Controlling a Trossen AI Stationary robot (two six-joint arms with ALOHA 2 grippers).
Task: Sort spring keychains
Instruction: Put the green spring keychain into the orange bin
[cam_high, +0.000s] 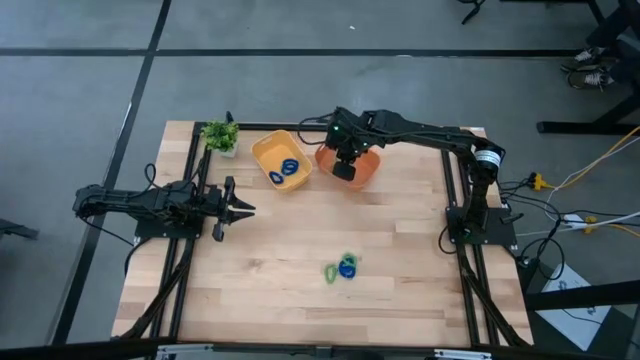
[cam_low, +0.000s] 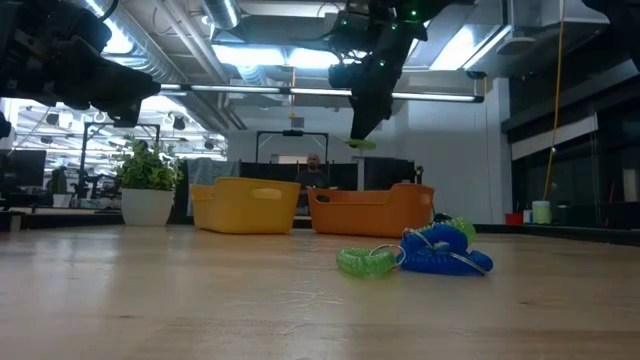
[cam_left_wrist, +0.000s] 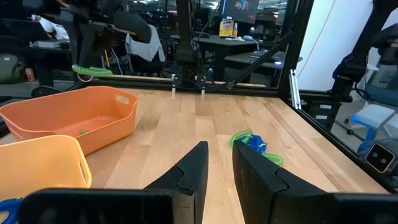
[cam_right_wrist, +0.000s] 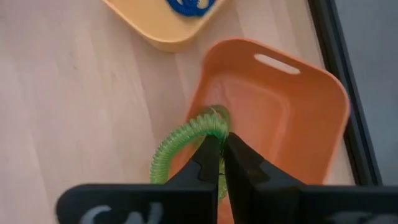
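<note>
The right gripper, pinching a green coiled plastic spring keychain, hangs directly above the orange plastic tray; release means straight down; left gripper waits, fingers spread.

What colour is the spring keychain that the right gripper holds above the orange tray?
Green. The spring keychain shows best in the right wrist view, pinched in the right gripper.

No text, label or number can be read clearly anywhere.
</note>
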